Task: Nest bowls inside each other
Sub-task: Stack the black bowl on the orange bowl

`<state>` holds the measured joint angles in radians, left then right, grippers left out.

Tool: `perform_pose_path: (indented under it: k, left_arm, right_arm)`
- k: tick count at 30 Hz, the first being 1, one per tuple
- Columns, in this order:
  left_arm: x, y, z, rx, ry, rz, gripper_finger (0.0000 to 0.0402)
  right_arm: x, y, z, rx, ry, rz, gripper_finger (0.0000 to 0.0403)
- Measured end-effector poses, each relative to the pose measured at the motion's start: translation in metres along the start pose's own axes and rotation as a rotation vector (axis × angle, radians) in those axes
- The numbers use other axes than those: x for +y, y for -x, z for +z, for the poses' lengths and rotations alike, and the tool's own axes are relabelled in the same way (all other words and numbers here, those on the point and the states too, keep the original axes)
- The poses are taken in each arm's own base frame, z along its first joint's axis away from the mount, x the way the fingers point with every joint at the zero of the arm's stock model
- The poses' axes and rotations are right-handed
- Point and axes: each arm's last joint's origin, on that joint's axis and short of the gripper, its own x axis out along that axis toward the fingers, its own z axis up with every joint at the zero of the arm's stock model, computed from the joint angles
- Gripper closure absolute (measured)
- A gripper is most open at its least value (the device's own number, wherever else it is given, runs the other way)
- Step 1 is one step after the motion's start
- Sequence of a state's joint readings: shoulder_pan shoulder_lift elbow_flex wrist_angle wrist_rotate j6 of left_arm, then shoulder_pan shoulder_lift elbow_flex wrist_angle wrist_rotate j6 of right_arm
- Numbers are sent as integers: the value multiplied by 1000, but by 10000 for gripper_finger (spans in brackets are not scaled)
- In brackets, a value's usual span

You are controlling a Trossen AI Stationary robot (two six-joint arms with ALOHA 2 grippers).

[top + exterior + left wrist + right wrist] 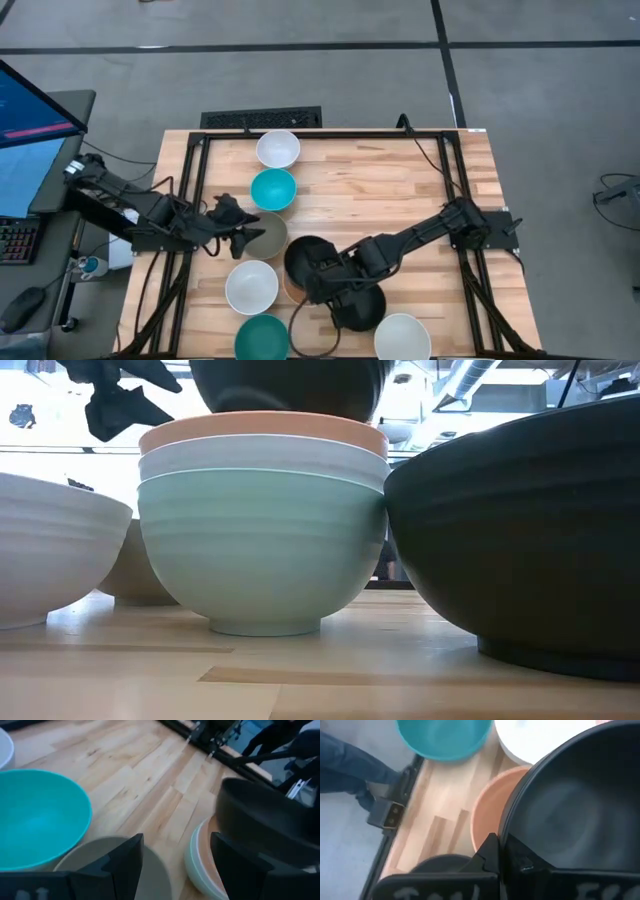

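Observation:
A black bowl (312,262) (570,805) is held by my right gripper (332,277) over a stack of mint green (260,550), white (260,457) and orange (487,812) bowls. My left gripper (243,228) (175,845) hovers open above the grey-taupe bowl (112,865), which stands on the table beside the turquoise bowl (273,189). White bowls (278,148) (251,286) (402,336), a dark teal bowl (262,338) and a second black bowl (362,306) stand singly. My right gripper is shut on the black bowl's rim (506,837) on the side toward the table's near edge, one finger inside the bowl and one outside. The fingers come slanting down from the right. The bowl sits over the orange bowl; whether it touches it, I cannot tell.
The bowls crowd the table's left and near part, and bare wood (400,180) lies toward the far right. A black frame (190,170) runs along the table's edges. In the low view the second black bowl (520,530) stands right next to the stack.

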<state>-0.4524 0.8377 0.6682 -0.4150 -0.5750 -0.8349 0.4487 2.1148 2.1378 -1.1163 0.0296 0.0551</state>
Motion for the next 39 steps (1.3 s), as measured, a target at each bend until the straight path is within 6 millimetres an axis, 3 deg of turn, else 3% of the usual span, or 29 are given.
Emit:
perform_pose_path:
  k: [6,15,24,30,39]
  left_arm:
    - [-2,2,0,-46,-10,16,180]
    - [-1,2,1,-65,-28,37,180]
    - [-1,2,1,-75,-28,47,180]
    - [-1,2,1,-72,-31,49,180]
    - [0,2,0,-65,-38,56,180]
  right_arm:
    - [-2,-1,-1,8,-37,29,370]
    - [4,-8,-1,-1,-40,109,385]
    - [-1,-9,0,-13,-82,101,352]
    - [-1,-30,1,15,-124,105,354]
    - [0,-28,1,13,-193,112,324]
